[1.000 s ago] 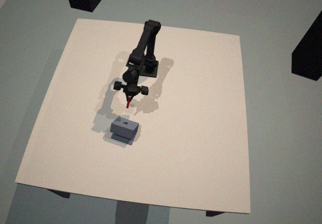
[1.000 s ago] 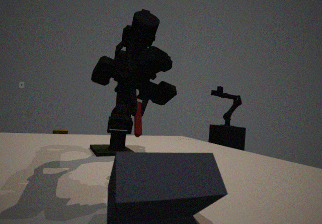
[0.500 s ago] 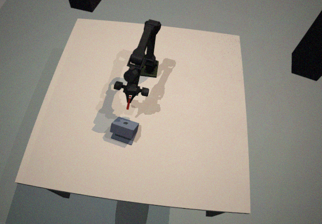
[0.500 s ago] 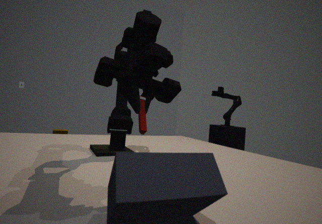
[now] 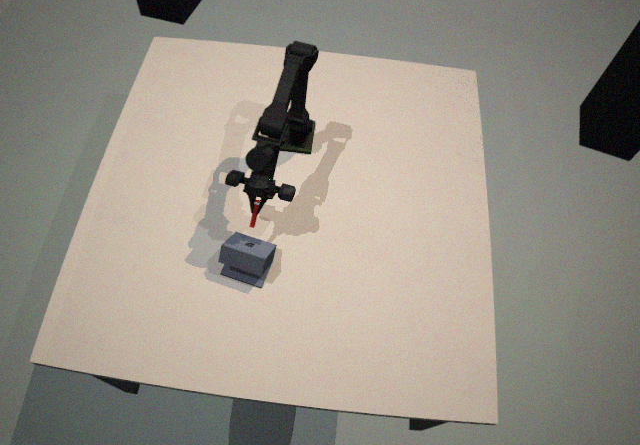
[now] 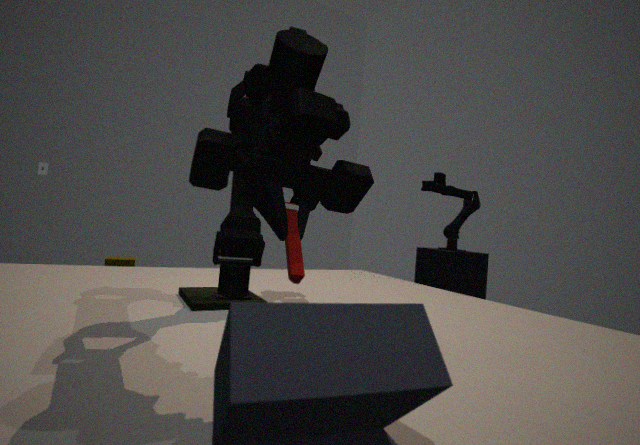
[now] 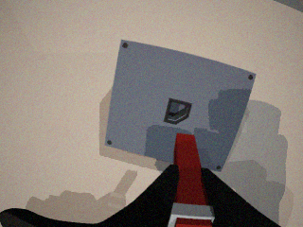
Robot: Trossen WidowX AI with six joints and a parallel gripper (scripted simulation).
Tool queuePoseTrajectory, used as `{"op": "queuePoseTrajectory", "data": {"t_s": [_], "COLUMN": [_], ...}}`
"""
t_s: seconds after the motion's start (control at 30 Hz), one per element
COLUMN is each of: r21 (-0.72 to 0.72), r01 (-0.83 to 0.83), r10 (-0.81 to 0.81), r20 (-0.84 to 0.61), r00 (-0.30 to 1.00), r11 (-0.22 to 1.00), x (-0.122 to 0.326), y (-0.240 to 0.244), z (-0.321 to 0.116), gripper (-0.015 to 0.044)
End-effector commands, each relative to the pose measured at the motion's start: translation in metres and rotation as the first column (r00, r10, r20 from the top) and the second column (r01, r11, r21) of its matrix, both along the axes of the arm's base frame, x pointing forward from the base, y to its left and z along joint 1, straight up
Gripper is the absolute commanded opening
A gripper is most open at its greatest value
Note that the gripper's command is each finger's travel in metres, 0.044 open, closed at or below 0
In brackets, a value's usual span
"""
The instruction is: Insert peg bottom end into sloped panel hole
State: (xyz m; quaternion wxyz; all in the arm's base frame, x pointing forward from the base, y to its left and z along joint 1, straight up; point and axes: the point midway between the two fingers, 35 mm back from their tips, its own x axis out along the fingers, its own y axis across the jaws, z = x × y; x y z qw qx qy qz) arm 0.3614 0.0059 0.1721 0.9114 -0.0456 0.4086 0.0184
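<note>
From the exterior view's side, we see the blue-grey block [image 5: 240, 240] [image 6: 330, 352] [image 7: 142, 85] nearest us on the pale table [image 5: 387, 275] [image 6: 491, 352] [image 7: 47, 95]. Its sloped face, with a dark dot at each corner, has one angular hole [image 5: 250, 244] [image 7: 177, 111], which we see unfilled.

Beyond the block, we have the red peg [image 5: 253, 218] [image 6: 294, 254] [image 7: 188, 161] held in the air, slightly tilted, its bottom end apart from both hole and table. A pale band rings its upper part. Our gripper [image 5: 255, 210] [image 6: 292, 236] [image 7: 187, 174] is nearly closed, its fingers pinching the peg from both sides, with the lower part sticking out below the tips.

Farther back and left of the peg, we see our arm's dark base plate [image 5: 305, 148] [image 6: 199, 300]. Farther still, a yellow object [image 6: 119, 261] shows past the table edge at left, and at right another dark arm [image 6: 460, 218] stands on a dark box [image 6: 450, 275].
</note>
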Motion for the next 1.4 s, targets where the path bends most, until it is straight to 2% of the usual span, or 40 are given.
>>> {"op": "queuePoseTrajectory", "data": {"t_s": [0.0, 0.47, 1.37], "r21": [0.024, 0.077, 0.077], "r01": [0.027, 0.071, 0.071], "r10": [-0.027, -0.074, -0.074], "r20": [0.008, 0.037, 0.041], "r00": [1.0, 0.997, 0.996], "r11": [0.999, 0.994, 0.995], "x": [0.006, 0.017, 0.033], "y": [0.001, 0.004, 0.004], "z": [-0.007, -0.017, -0.033], "gripper": [0.0, 0.0, 0.0]}}
